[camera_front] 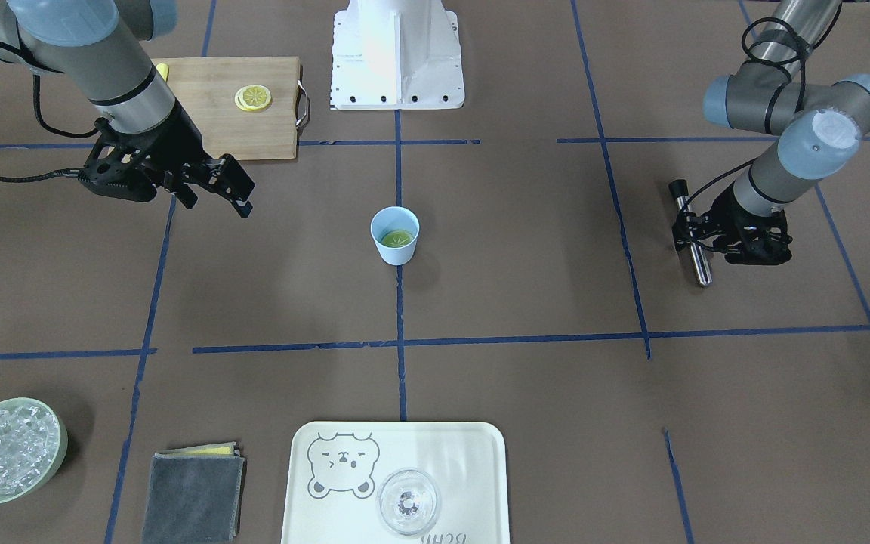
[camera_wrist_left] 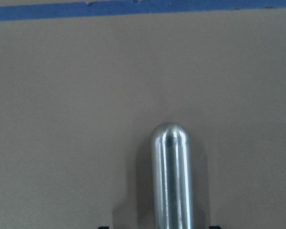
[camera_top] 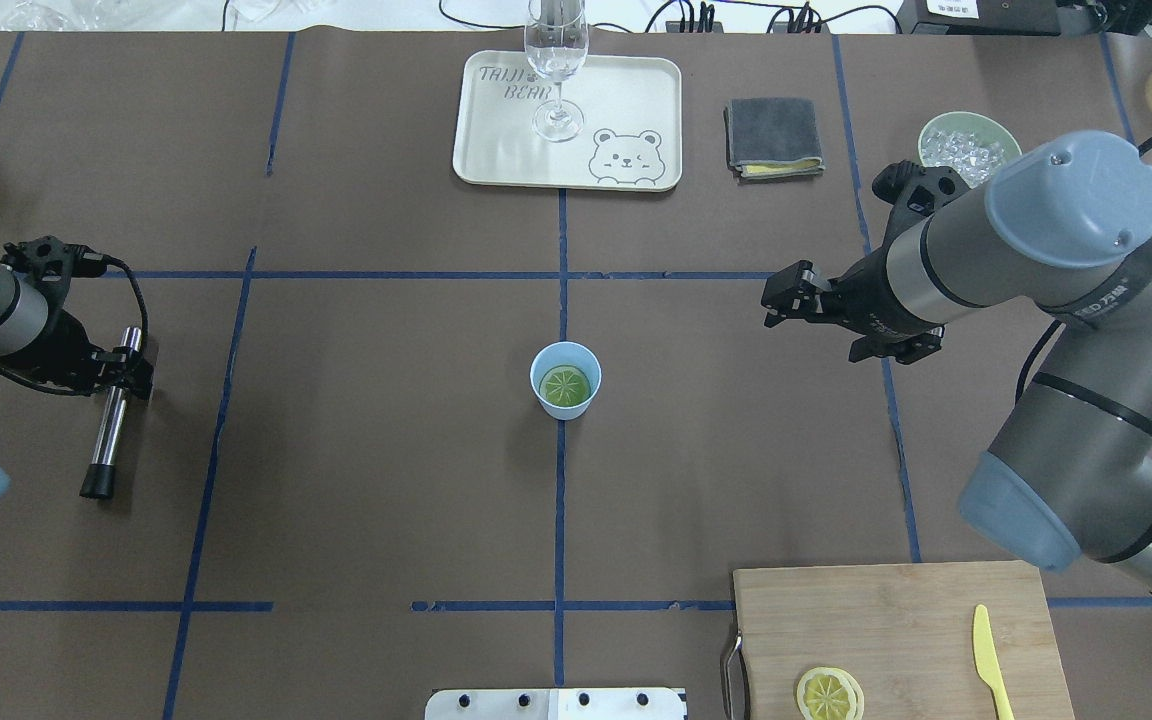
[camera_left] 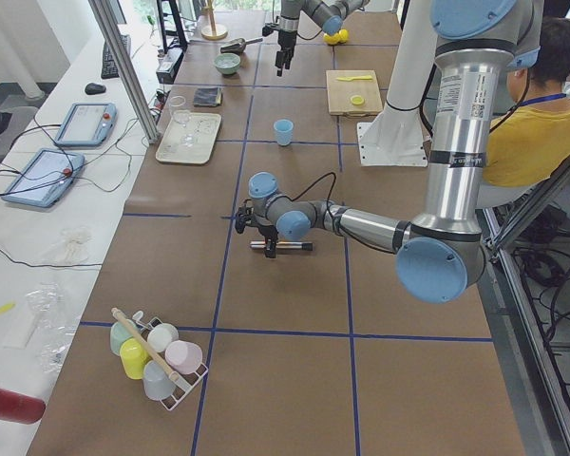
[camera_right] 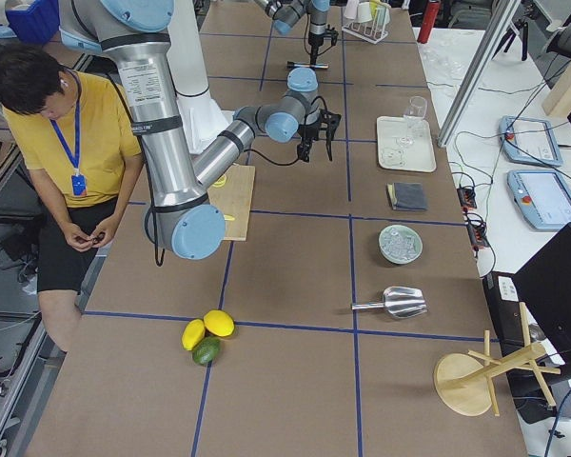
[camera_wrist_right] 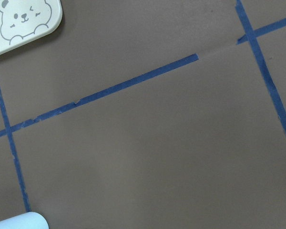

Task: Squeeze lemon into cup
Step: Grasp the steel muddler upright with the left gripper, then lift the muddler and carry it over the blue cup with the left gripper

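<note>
Over the right half of the table, the right arm reaches in with its forearm nearly level. The right gripper [camera_top: 781, 298] hangs above the brown paper with its fingers spread and nothing between them. It points toward the middle, and the cup [camera_top: 566, 409] stands near it but apart, upright on the blue centre line. The lemon piece [camera_top: 566, 385] lies inside the cup, cut face up.

On the far left the left arm bends down low. The left gripper [camera_top: 124, 374] is set over a metal rod [camera_top: 108, 430] that lies flat on the table. Its fingers stand partly apart on either side of the rod, seemingly not pressing on it.

Bare paper lies between the right gripper and the cup. Near the robot's base a cutting board [camera_top: 896, 620] carries a lemon slice [camera_top: 829, 693] and a yellow knife [camera_top: 986, 660]. Along the far edge sit a tray [camera_top: 626, 100] with a glass [camera_top: 556, 70], a folded cloth [camera_top: 774, 135] and a bowl of ice [camera_top: 1001, 130].
</note>
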